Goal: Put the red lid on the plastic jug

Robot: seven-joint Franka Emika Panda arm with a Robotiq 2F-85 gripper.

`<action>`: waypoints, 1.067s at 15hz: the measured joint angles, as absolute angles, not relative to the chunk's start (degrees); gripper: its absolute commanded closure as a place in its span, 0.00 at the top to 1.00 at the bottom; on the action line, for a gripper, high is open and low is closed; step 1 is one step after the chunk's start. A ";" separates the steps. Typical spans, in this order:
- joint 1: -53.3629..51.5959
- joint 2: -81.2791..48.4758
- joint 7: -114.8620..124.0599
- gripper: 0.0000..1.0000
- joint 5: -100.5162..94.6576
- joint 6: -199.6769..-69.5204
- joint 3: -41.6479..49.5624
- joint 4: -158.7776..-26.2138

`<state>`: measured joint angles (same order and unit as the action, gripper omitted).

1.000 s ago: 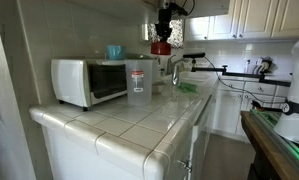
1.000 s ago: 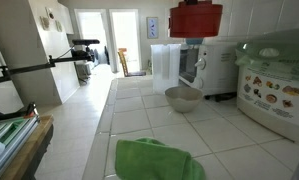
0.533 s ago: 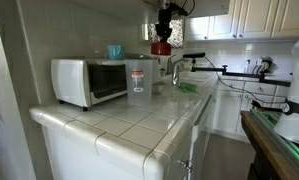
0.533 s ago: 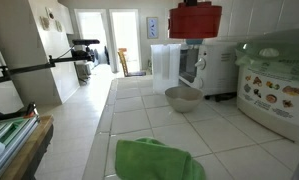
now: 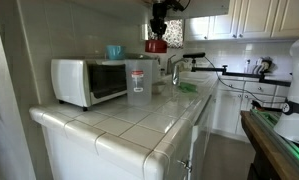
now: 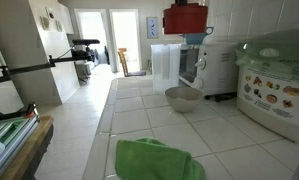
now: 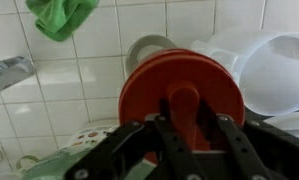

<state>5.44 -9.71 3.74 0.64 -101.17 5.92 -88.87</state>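
My gripper (image 5: 156,37) is shut on the knob of the red lid (image 5: 155,45) and holds it high above the counter. The clear plastic jug (image 5: 139,81) with red markings stands upright next to the microwave, below and a little to the side of the lid. In an exterior view the lid (image 6: 185,18) hangs above and just beside the jug (image 6: 169,64). In the wrist view my gripper (image 7: 184,115) clamps the lid (image 7: 149,80). The jug's open top (image 7: 281,68) lies off to the right, not under the lid.
A white microwave (image 5: 89,80) carries a teal cup (image 5: 115,51). A grey bowl (image 6: 183,97) and a green cloth (image 6: 154,160) lie on the tiled counter (image 6: 129,110). A decorated white appliance (image 6: 274,88) stands at one side. A faucet (image 5: 176,70) is behind the jug.
My gripper has carried the red lid a little up and sideways, closer to a spot above the jug. The jug has not moved.
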 measured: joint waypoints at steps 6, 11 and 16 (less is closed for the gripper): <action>2.20 -9.72 3.72 0.08 -1.96 -100.73 3.13 -88.89; -0.01 -9.90 3.53 0.08 -3.45 -102.08 1.09 -89.09; -1.51 -8.71 3.53 0.08 -3.88 -103.16 -0.34 -90.54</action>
<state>-1.51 -8.71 3.53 -3.88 -103.16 -0.34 -90.54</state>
